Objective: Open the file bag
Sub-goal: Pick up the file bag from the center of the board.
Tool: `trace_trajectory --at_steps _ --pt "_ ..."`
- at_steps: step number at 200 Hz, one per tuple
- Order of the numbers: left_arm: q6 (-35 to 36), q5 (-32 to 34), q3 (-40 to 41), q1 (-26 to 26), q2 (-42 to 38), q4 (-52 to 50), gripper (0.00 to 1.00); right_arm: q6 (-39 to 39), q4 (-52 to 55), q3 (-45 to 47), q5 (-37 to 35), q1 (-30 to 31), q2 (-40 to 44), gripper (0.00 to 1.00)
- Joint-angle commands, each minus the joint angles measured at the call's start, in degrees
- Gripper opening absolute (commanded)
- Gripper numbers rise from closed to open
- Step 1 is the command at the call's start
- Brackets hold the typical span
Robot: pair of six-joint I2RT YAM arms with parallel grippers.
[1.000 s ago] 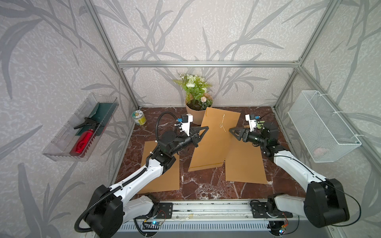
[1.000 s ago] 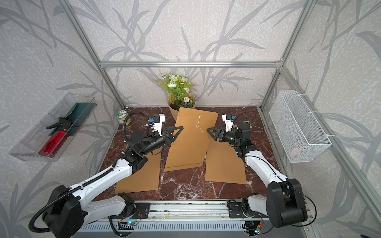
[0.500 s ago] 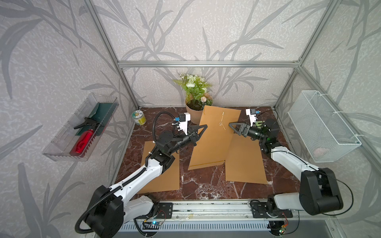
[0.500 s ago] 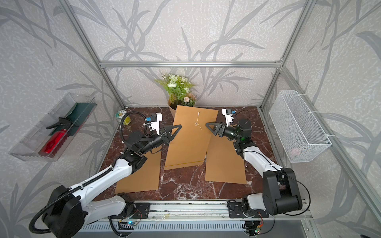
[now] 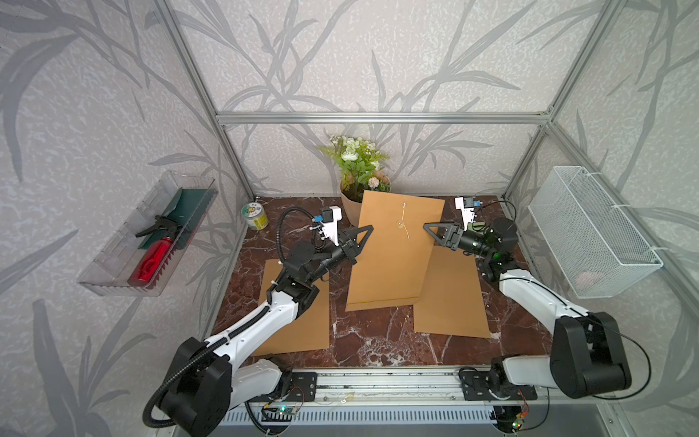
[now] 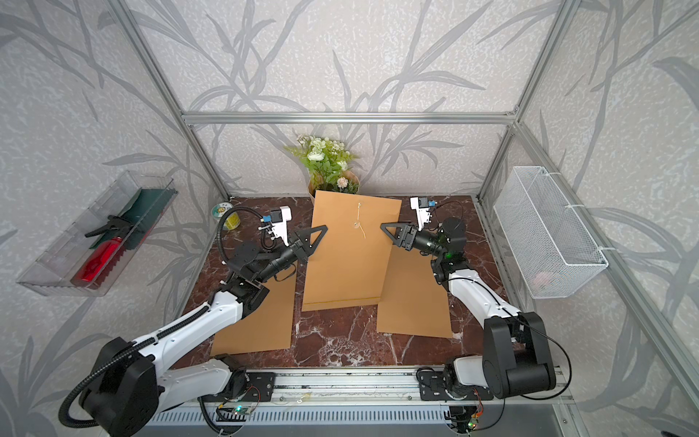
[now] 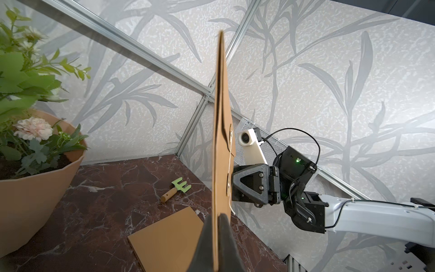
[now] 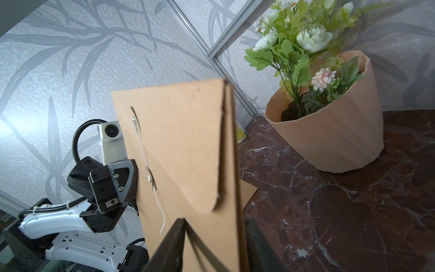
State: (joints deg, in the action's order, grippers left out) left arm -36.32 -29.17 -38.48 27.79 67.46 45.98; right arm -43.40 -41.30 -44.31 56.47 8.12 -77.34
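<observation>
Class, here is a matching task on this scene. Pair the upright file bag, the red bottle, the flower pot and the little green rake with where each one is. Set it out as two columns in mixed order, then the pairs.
Things
1. file bag
2. red bottle
3. flower pot
4. green rake

Places
A. lying on the table
B. in the clear tray on the wall
C. upright, clamped by the left gripper
D. standing at the back of the table

Pairs: 1-C, 2-B, 3-D, 4-A
</observation>
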Motion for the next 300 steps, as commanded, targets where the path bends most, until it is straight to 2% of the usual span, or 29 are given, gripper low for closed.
trace_trajectory --at_steps 1,79,96,119,142,221,266,300 --pt "-1.4 0.0 0.3 0.0 0.8 2.4 0.00 0.3 -1.8 -2.5 3.2 0.4 2.7 0.36" --pt "-2.6 -1.5 -0.4 -0.8 0.6 1.5 0.00 1.7 0.8 -4.2 7.2 0.4 3.5 0.08" --pt "-2.6 -2.6 -1.3 -1.2 0.1 0.1 0.09 2.8 1.7 -4.5 8.4 0.4 3.7 0.05" --pt "-2.7 -5.8 -3.7 -2.0 -0.1 -2.4 0.25 4.6 3.1 -4.7 10.2 0.4 4.1 0.03" --pt "-3.0 -10.2 -7.4 -3.0 0.9 -5.6 0.31 6.5 5.2 -4.9 10.8 0.4 5.2 0.02" --pt "-3.8 -19.8 -13.9 -3.7 5.8 -10.6 0.32 11.1 10.8 -6.5 10.1 0.4 7.0 0.01" --pt "-0.9 -19.7 -14.2 -3.8 4.9 -16.2 0.31 10.9 10.7 -7.5 10.1 0.4 6.3 0.00" --pt "0.0 -19.3 -14.4 -3.8 4.9 -17.5 0.25 10.0 9.5 -7.5 10.0 0.4 5.6 0.00"
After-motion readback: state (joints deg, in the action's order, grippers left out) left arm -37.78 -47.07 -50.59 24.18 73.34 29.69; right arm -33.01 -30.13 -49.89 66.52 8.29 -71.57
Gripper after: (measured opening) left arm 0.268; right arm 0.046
